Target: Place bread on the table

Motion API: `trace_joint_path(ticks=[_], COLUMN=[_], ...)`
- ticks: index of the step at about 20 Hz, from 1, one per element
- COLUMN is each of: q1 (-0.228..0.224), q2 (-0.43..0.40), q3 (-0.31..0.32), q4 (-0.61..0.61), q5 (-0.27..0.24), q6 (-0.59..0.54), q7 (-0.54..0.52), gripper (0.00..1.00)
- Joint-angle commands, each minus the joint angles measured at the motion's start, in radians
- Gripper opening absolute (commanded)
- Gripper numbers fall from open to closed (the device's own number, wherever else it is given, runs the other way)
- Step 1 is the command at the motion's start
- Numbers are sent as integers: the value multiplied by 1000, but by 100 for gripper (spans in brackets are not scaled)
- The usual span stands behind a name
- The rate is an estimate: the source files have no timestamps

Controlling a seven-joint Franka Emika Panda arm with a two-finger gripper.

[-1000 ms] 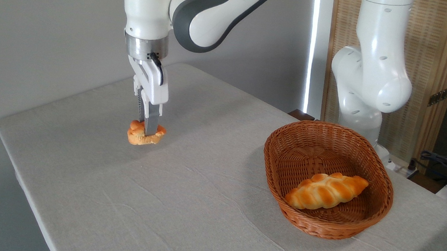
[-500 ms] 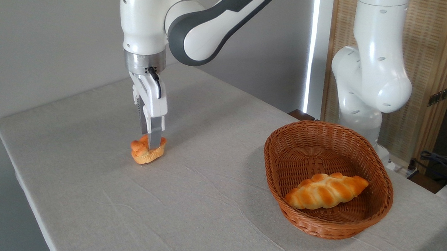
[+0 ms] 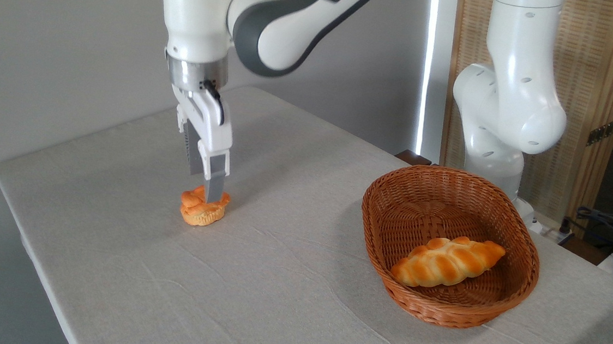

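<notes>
Camera view, near to far. Counter [image 3: 253,293]: bare wrinkled grey cloth along the near edge. Wicker basket [image 3: 516,287] toward the right edge, a braided loaf [image 3: 447,262] lying inside it. Bread [image 3: 203,207] sits upright on the counter toward the left edge, well apart from the basket. Fingers [image 3: 207,192] point straight down, tips at the bun's top; seen side-on, spread wide open, not gripping. Arm reaches in from upper right, wrist vertical. Open cloth all round the bun.
</notes>
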Motion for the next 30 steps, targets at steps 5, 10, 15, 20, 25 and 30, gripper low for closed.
trace_joint_path(ticks=[5,10,15,20,25,30], q1=[166,172,172,171,171,213], q2=[-16,-7,21,16,16,16], q3=[-26,-15,28,85,78,23], q4=[283,346,426,429,429,427], q5=[46,101,101,99,99,99], q6=[-439,-466,-530,-535,-533,-535], q7=[-10,-13,-3,37,27,30], gripper=[100,100,100,100,100,100])
